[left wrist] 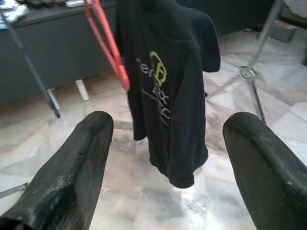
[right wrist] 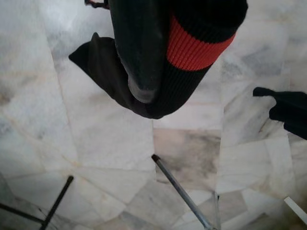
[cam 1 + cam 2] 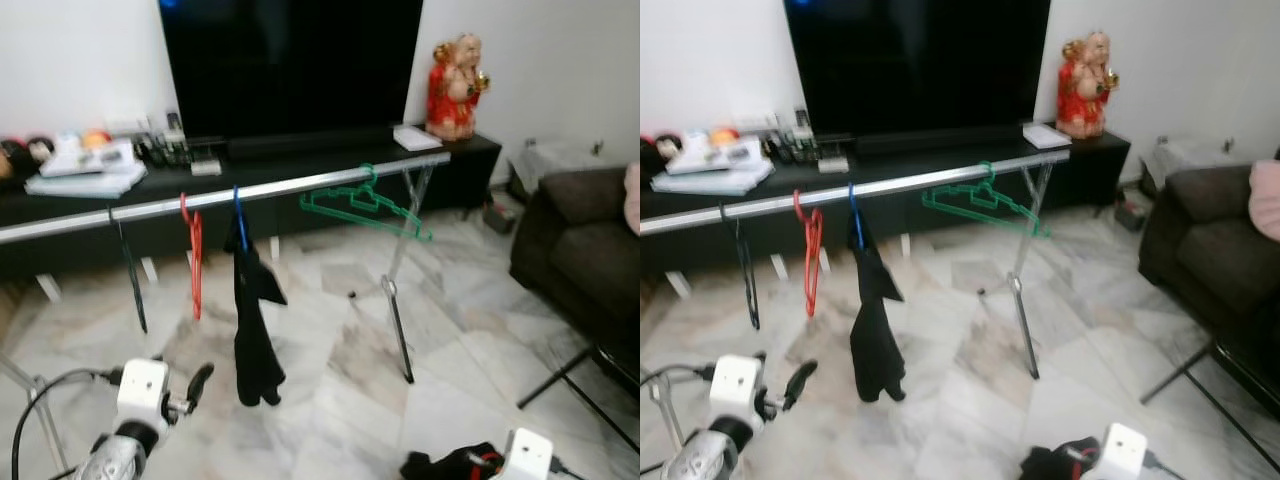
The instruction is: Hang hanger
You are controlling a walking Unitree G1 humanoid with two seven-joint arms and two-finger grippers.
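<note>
A silver rack rail (image 3: 270,189) runs across the room in front of the TV bench. On it hang a red hanger (image 3: 193,250), a blue hanger (image 3: 238,215) carrying a black shirt (image 3: 255,320), and a green hanger (image 3: 365,205) that sits tilted. My left gripper (image 3: 200,383) is low at the left, open, pointing at the black shirt (image 1: 168,81) from a short distance. My right gripper (image 3: 482,462) is low at the right, shut on a black garment with a red band (image 2: 192,43) that dangles over the floor.
The rack's leg (image 3: 398,320) stands on the marble floor (image 3: 470,380) in the middle. A dark sofa (image 3: 585,250) is at the right, with a thin black stand leg (image 3: 560,375) before it. Behind the rack is a low black bench (image 3: 300,165) with a TV (image 3: 290,60) and a red figurine (image 3: 455,90).
</note>
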